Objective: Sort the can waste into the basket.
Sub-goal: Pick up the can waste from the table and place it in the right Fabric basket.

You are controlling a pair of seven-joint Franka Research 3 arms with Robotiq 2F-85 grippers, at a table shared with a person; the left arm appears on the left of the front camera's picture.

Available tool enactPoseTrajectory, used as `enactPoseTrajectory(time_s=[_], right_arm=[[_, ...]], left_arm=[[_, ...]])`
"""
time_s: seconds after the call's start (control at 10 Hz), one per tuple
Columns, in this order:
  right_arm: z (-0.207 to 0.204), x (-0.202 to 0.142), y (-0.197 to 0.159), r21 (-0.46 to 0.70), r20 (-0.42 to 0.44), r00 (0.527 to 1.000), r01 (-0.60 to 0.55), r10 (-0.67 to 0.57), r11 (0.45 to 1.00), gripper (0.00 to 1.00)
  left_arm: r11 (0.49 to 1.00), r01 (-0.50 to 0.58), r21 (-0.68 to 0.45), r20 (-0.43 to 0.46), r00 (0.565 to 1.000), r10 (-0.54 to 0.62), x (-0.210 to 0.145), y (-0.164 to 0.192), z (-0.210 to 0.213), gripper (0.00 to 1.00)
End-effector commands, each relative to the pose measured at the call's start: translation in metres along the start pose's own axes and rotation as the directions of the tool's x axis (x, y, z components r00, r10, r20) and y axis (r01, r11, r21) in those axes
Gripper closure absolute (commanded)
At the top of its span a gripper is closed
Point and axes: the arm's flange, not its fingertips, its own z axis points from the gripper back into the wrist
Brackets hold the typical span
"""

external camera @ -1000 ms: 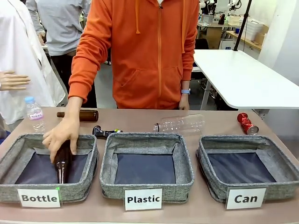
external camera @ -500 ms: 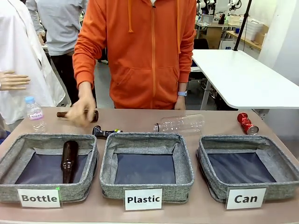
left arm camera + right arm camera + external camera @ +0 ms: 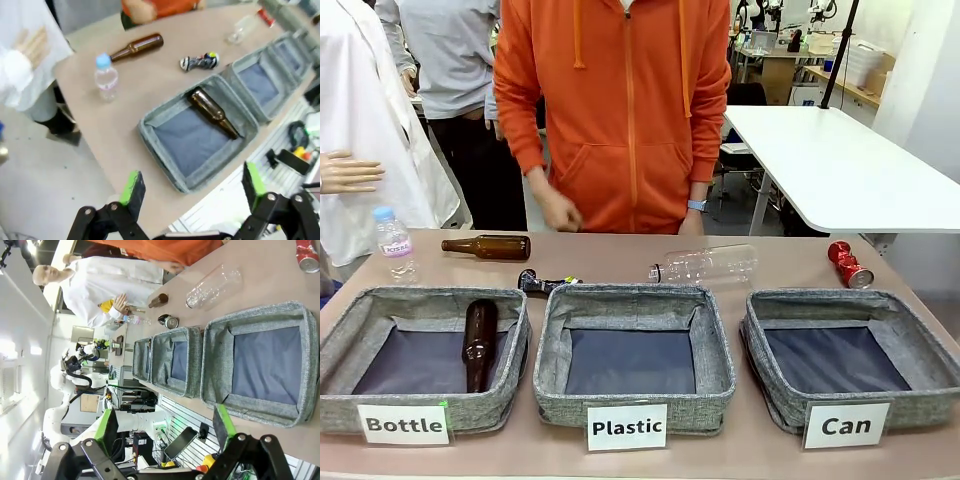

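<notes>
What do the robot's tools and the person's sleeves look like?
The left tool and right tool are black jointed metal with bright green pads at the tips. The person wears an orange zip hoodie with long sleeves and a light blue watch.

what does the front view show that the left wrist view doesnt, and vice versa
Front view adds the white cards reading Bottle, Plastic and Can on the baskets' near walls, and a white side table. Left wrist view adds the left gripper, jaws open, nothing between them. Both share the brown bottle lying in the Bottle basket, a second brown bottle on the table, the small water bottle, the black crushed can and the red can.
</notes>
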Motion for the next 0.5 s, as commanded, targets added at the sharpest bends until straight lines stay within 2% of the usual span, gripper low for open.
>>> enactPoseTrajectory(time_s=[0.0, 0.1, 0.4], right_arm=[[0.001, 0.000, 0.000, 0.017, 0.005, 1.000, -0.027, 0.027, 0.999, 0.00], [0.001, 0.000, 0.000, 0.017, 0.005, 1.000, -0.027, 0.027, 0.999, 0.00], [0.001, 0.000, 0.000, 0.017, 0.005, 1.000, -0.027, 0.027, 0.999, 0.00]], left_arm=[[0.993, 0.106, 0.047, -0.155, 0.983, -0.098, 0.058, -0.015, -0.041, 0.00], [0.986, 0.142, 0.085, -0.244, 0.963, -0.118, 0.090, -0.025, -0.071, 0.00], [0.919, 0.376, 0.120, -0.375, 0.874, -0.309, 0.168, -0.063, -0.164, 0.00]])
